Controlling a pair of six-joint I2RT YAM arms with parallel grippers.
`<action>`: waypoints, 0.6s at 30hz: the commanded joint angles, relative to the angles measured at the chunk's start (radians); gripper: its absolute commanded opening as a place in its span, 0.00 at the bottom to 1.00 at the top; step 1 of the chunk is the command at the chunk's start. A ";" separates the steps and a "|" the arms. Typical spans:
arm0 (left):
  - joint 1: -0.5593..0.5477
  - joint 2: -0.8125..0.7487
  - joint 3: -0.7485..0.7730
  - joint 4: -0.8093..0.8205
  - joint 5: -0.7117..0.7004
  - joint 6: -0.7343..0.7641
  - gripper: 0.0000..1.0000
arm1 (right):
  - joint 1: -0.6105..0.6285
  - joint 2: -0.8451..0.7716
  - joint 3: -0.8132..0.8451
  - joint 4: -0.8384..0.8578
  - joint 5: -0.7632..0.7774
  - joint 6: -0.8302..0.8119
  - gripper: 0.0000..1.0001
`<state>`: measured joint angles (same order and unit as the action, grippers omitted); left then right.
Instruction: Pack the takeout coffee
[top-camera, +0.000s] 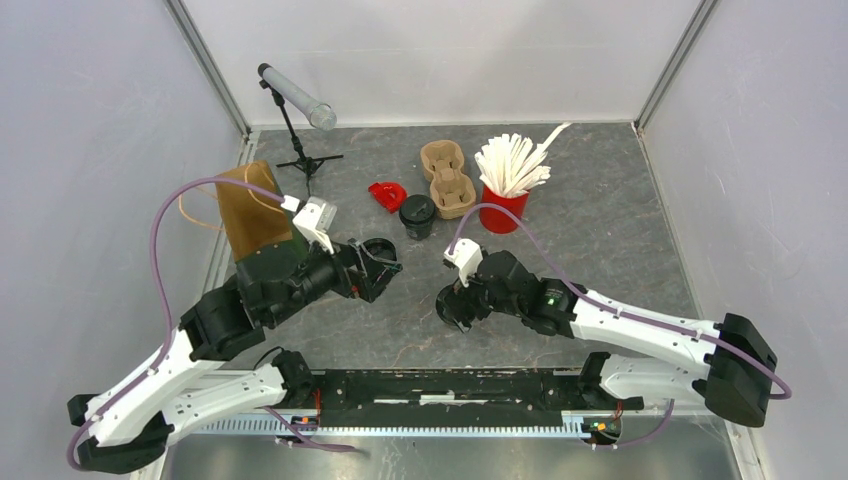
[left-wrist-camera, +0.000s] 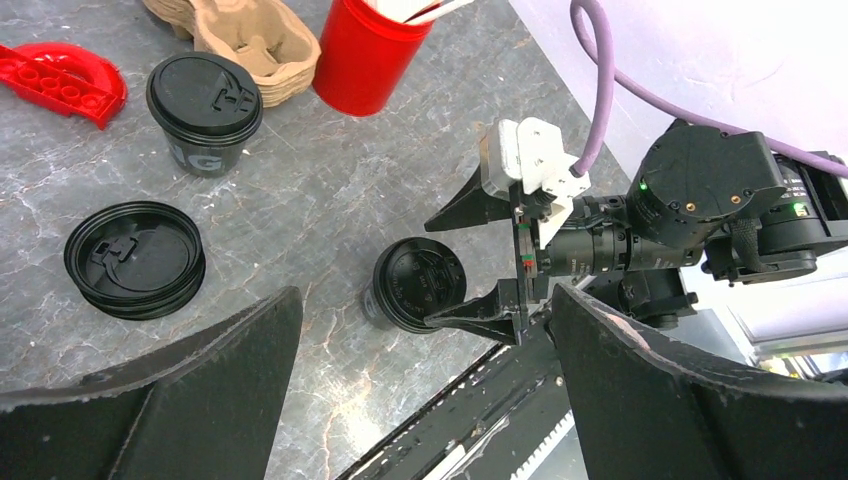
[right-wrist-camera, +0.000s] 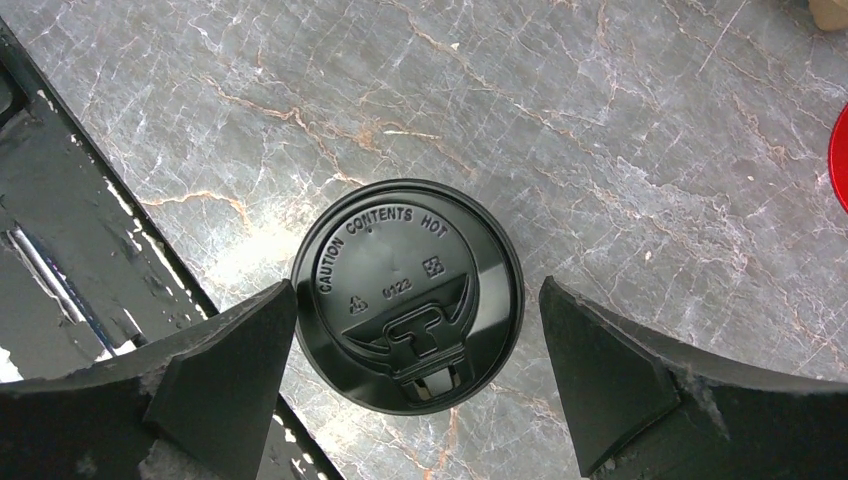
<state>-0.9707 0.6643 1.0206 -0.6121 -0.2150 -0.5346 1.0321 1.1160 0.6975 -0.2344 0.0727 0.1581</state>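
The right gripper (right-wrist-camera: 418, 290) held its two fingers (right-wrist-camera: 215, 375) wide apart. Its wrist camera looked straight down between them onto a lidded coffee cup (right-wrist-camera: 405, 300) with a black dome lid, "CAUTION CONTENTS HOT" embossed near the rim and the sip tab at 6 o'clock. The lid lay between the fingers, its edge meeting the 9 o'clock finger in the picture, with marble showing before the 3 o'clock one. Whether either finger touched it could not be told. Only the left wrist view showed this cup from the side, with a short dark wall under the lid, standing upright on the marble table (left-wrist-camera: 330, 160) with the right fingers on either side of it. The left gripper (left-wrist-camera: 428, 292) also had its fingers (left-wrist-camera: 190, 390) spread, with nothing in them, the cup well beyond their tips. Farther out in that view a stack of loose lids (left-wrist-camera: 135, 258) lay at 9 o'clock and a second lidded cup (left-wrist-camera: 205, 105) stood at 11. A pulp cup carrier (left-wrist-camera: 250, 40) and a red cup of white stirrers (left-wrist-camera: 365, 55) stood near 12. The top view hid the first cup almost wholly under the right gripper, at 6 o'clock from the carrier. It alone showed a brown paper bag (top-camera: 250, 210) at the table's 9 o'clock edge.
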 joint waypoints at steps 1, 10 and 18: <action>0.003 -0.006 -0.020 0.005 -0.035 0.053 1.00 | 0.008 0.014 0.040 0.026 0.012 -0.018 0.98; 0.003 0.000 -0.042 0.005 -0.050 0.054 1.00 | 0.013 -0.003 0.059 0.005 0.016 -0.010 0.98; 0.004 0.003 -0.040 0.005 -0.054 0.055 1.00 | 0.016 -0.024 0.076 -0.008 0.040 -0.019 0.98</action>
<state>-0.9707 0.6632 0.9783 -0.6228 -0.2390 -0.5343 1.0409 1.1225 0.7235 -0.2569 0.0868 0.1539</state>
